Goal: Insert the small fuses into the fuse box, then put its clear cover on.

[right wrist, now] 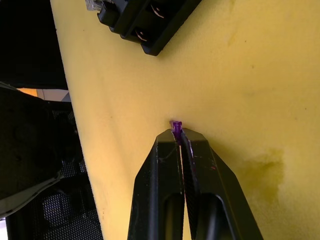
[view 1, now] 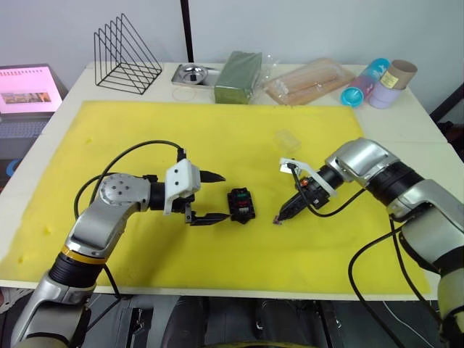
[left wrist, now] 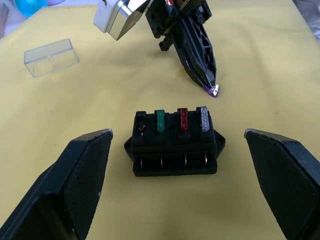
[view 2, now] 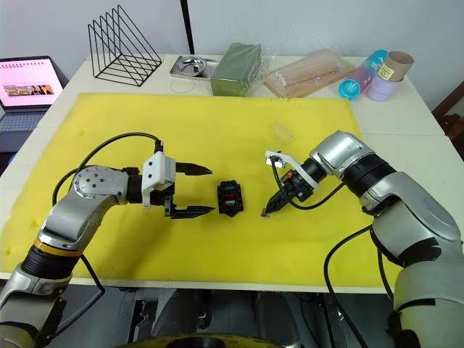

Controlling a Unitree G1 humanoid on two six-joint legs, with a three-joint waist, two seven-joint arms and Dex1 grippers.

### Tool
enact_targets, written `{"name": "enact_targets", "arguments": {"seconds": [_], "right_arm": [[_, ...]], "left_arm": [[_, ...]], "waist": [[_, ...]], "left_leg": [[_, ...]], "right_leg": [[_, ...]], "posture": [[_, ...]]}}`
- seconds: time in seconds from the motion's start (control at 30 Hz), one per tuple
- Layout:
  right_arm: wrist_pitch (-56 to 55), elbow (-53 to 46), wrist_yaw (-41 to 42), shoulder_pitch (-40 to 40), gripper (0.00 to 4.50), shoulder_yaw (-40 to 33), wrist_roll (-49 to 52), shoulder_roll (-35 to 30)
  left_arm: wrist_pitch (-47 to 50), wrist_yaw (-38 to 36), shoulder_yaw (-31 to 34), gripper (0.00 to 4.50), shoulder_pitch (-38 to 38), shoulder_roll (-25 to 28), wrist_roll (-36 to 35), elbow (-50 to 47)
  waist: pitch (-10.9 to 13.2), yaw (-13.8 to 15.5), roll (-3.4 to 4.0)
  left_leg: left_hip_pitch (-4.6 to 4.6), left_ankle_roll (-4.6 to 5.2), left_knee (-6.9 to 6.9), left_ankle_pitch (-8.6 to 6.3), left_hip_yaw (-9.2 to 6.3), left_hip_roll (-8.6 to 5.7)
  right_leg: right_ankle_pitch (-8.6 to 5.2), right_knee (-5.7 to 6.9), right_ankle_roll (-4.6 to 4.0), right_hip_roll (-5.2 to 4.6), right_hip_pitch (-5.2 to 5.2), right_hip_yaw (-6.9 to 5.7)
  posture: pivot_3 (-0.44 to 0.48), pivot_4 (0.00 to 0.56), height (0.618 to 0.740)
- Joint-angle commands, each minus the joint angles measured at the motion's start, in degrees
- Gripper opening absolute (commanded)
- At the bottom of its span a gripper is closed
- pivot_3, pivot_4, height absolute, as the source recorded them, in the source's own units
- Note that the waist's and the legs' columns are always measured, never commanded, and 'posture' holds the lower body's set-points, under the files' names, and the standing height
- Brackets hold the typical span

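**Operator:** Item one: the small black rectangular plastic fuse box (left wrist: pixel 174 146), near the middle of the yellow foam mat (view 1: pixel 145 130). Three of its slots hold the green blade fuse (left wrist: pixel 160 122), the red blade fuse (left wrist: pixel 183 120) and the grey blade fuse (left wrist: pixel 203 118); the slot beside the green one is bare.

**Second:** And the fourth?

**Operator:** Item two: the tiny purple blade fuse (right wrist: pixel 176 126), pinched at the very tips of my right gripper (view 1: pixel 284 214), whose fingers are closed tight on it with only a sliver showing. It sits low over the mat just right of the box. Item three: my left gripper (view 1: pixel 209 197), fingers spread wide and holding nothing, bracketing the box's left side without touching it.

**Second:** The cover?

**Operator:** Item four: the small clear rectangular plastic cover (view 1: pixel 286 139), on the mat farther back and right of the box, close behind my right arm's wrist camera.

**Second:** Risks?

**Operator:** I judge the grip shallow; the purple fuse could twist or pop out on contact with the slot. The box is unclamped, so a sideways push could slide it. The free slot lies farthest from my right arm, beyond the seated fuses, so I might knock those.
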Motion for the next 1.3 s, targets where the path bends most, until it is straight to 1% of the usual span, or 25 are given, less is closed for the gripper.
{"name": "enact_targets", "arguments": {"seconds": [0.03,0.1,0.17,0.27,0.3,0.37,0.47,0.57,0.67,0.73,0.77,0.8,0.9,1.0,1.17,1.3], "right_arm": [[7.35,-6.36,-0.52,-0.91,0.01,-6.02,2.45,-3.33],[12.78,-10.44,-2.38,0.29,0.01,-10.61,3.88,-5.04],[17.42,-13.26,-6.68,2.08,0.01,-15.78,4.99,-5.45],[30.71,-16.42,-15.15,4.67,0.01,-26.99,7.92,-4.03],[33.20,-17.28,-17.63,5.57,0.01,-29.63,9.23,-3.74],[34.36,-19.72,-24.09,9.01,0.01,-34.27,14.10,-4.18],[34.36,-21.82,-36.15,14.93,0.01,-40.16,25.43,-5.19],[34.36,-23.03,-51.92,21.97,0.01,-47.94,39.45,-4.27],[34.36,-25.36,-72.87,31.94,0.01,-57.87,55.82,0.19],[22.31,-29.97,-92.05,39.74,0.01,-56.51,75.95,-1.30],[17.23,-32.15,-99.48,42.84,0.01,-56.07,82.44,-1.21],[13.48,-34.30,-104.68,45.26,0.01,-56.28,85.81,-0.16],[8.23,-40.43,-112.31,50.38,0.01,-57.77,86.64,3.52],[4.38,-45.03,-117.60,53.36,0.01,-58.46,86.64,6.10],[2.15,-47.89,-120.69,55.57,0.01,-58.44,86.64,7.54],[0.59,-49.55,-123.40,57.77,0.01,-58.51,86.64,7.41]], "left_arm": [[-0.71,0.63,0.78,4.50,-0.01,-0.16,-0.09,-1.82],[-0.81,0.79,0.77,4.50,0.27,-0.22,-0.06,-1.97],[-0.89,0.95,0.76,4.50,0.59,-0.26,-0.07,-2.21],[-1.13,1.22,0.75,4.50,0.82,-0.48,0.01,-2.14],[-1.20,1.29,0.76,4.50,0.95,-0.51,0.02,-2.18],[-1.41,1.32,0.64,4.50,0.90,-0.69,0.14,-1.98],[-1.52,1.42,0.59,4.50,0.72,-1.03,0.17,-1.73],[-1.62,1.56,0.55,4.50,0.68,-1.21,0.21,-1.59],[-1.53,1.65,0.64,4.50,1.30,-1.09,0.10,-2.18],[-1.45,1.61,0.67,4.50,1.48,-1.04,-0.01,-2.35],[-1.48,1.58,0.65,4.50,1.52,-1.02,0.01,-2.34],[-1.52,1.51,0.64,4.50,1.54,-0.99,0.02,-2.32],[-1.59,1.40,0.53,4.50,1.35,-1.06,0.05,-2.10],[-1.66,1.27,0.47,4.50,1.16,-1.13,0.07,-1.86],[-1.79,1.08,0.37,4.50,0.81,-1.22,0.19,-1.37],[-1.84,1.09,0.42,4.50,0.68,-1.21,0.21,-1.31]], "waist": [[0.04,0.10,0.06],[0.05,0.16,0.08],[0.04,0.18,0.07],[0.04,0.17,0.06],[0.04,0.18,0.06],[0.04,0.23,0.06],[0.04,0.32,0.05],[0.04,0.26,0.04],[0.02,0.16,0.00],[0.02,0.11,0.01],[0.02,0.07,0.01],[0.02,0.01,0.00],[0.02,-0.33,0.00],[0.01,-0.21,0.01],[0.01,-0.06,0.01],[0.01,0.08,0.01]], "left_leg": [[0.00,0.00,0.00,0.00,0.00,0.00],[-0.06,0.00,0.00,0.00,0.00,-0.01],[-0.06,0.00,0.00,0.00,-0.01,-0.01],[-0.05,0.00,0.00,0.00,-0.01,-0.01],[-0.05,0.00,0.00,0.00,-0.02,0.00],[-0.06,0.00,0.00,0.00,-0.01,-0.01],[-0.06,0.00,0.00,0.00,-0.02,-0.02],[-0.07,0.00,0.01,0.00,0.02,-0.04],[-0.07,0.00,0.02,0.00,0.07,0.00],[-0.08,0.01,0.02,0.00,0.09,-0.01],[-0.08,0.01,0.01,0.00,0.08,0.01],[-0.09,0.01,0.02,0.00,0.09,0.02],[-0.07,0.01,0.06,0.00,0.11,0.00],[-0.05,0.01,0.06,0.00,0.09,0.03],[-0.06,0.01,0.06,0.00,0.08,0.04],[-0.06,0.01,0.06,0.00,0.09,0.04]], "right_leg": [[0.00,0.00,0.00,0.00,0.00,0.00],[0.00,0.02,0.00,-0.04,-0.05,0.00],[0.00,0.01,0.00,-0.04,-0.05,0.00],[0.00,0.00,0.00,-0.04,-0.03,-0.01],[0.00,0.01,0.00,-0.04,-0.02,-0.01],[0.00,0.02,0.00,-0.04,-0.04,0.00],[0.00,-0.03,0.00,-0.05,0.02,-0.02],[0.01,-0.04,0.01,-0.06,0.05,0.00],[0.01,-0.05,0.02,0.00,0.09,-0.01],[0.01,-0.04,0.02,0.04,0.10,-0.01],[0.01,-0.03,0.02,0.04,0.10,-0.01],[0.01,-0.02,0.03,0.04,0.09,-0.01],[0.04,-0.03,0.09,0.09,0.11,0.06],[0.04,-0.04,0.09,0.13,0.12,0.05],[0.04,-0.06,0.09,0.11,0.12,0.07],[0.04,-0.07,0.09,0.10,0.12,0.07]], "posture": [[0.000,0.150,0.740],[0.000,0.150,0.740],[0.000,0.150,0.740],[0.000,0.150,0.740],[0.000,0.150,0.740],[0.000,0.150,0.740],[0.000,0.150,0.740],[0.000,0.150,0.740],[0.000,0.150,0.740],[0.000,0.150,0.740],[0.000,0.150,0.740],[0.000,0.150,0.740],[0.000,0.150,0.740],[0.000,0.150,0.740],[0.000,0.150,0.740],[0.000,0.150,0.740]]}}
